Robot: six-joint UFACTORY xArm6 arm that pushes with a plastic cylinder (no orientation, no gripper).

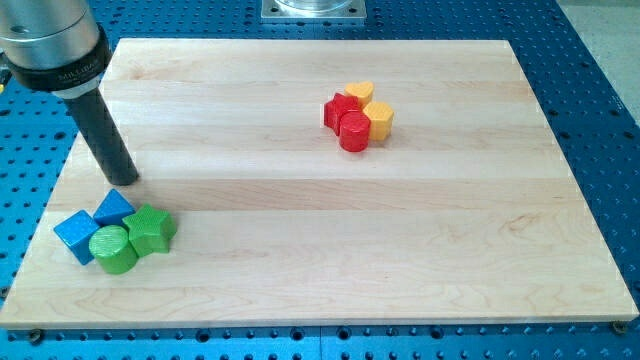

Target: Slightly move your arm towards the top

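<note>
My tip (124,181) rests on the wooden board (330,230) near its left edge, just behind a cluster of blocks at the view's lower left. That cluster holds a blue cube (114,208), a second blue block (74,237), a green cylinder (113,249) and a green star-like block (150,229). The tip stands a short gap behind the blue blocks, not touching them. A second cluster sits at the upper right of centre: a red block (339,109), a red cylinder (353,131), a yellow heart-like block (360,92) and a yellow hexagonal block (380,119).
The board lies on a blue perforated table (600,90). The arm's grey metal base plate (314,9) shows at the view's top centre. The rod's thick silver and black mount (50,45) fills the top left corner.
</note>
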